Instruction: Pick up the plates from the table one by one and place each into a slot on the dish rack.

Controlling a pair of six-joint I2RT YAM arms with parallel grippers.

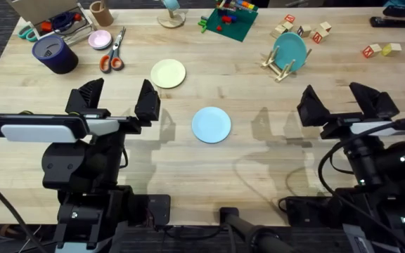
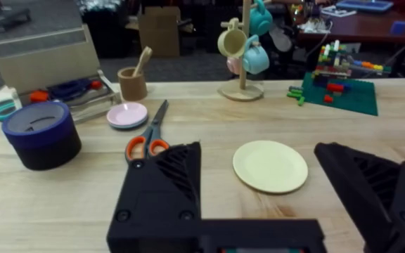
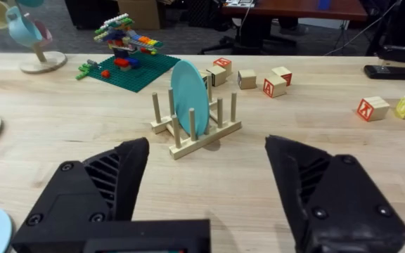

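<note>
Both grippers, left (image 1: 117, 98) and right (image 1: 343, 100), spread wide, holding nothing. Yellow plate (image 1: 168, 73) at 11 o'clock of blue plate (image 1: 211, 124) on table (image 1: 259, 161); teal plate (image 3: 190, 98) upright in dish rack (image 3: 197, 130).

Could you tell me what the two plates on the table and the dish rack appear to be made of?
The pale yellow plate and the light blue plate look like plastic: uniform pastel colour, smooth, thin raised rims, though that is only a guess from the look. The dish rack appears to be unfinished light wood: round dowel pegs on pale base strips. It holds a teal plate of similar smooth make.
</note>
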